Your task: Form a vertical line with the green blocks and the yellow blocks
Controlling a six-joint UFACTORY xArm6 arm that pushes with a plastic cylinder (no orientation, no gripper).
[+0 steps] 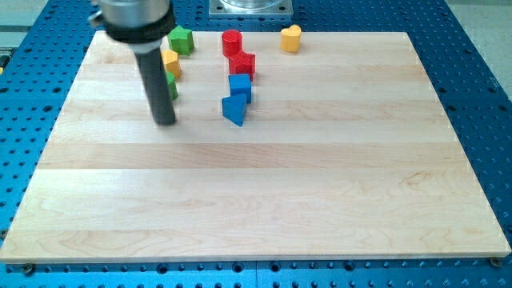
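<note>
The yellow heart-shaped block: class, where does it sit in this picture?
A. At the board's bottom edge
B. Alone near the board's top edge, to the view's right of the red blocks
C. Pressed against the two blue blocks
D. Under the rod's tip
B: the yellow heart-shaped block sits by itself near the wooden board's top edge, to the view's right of the red blocks, far from my tip.

No readable text, labels or numbers.
</note>
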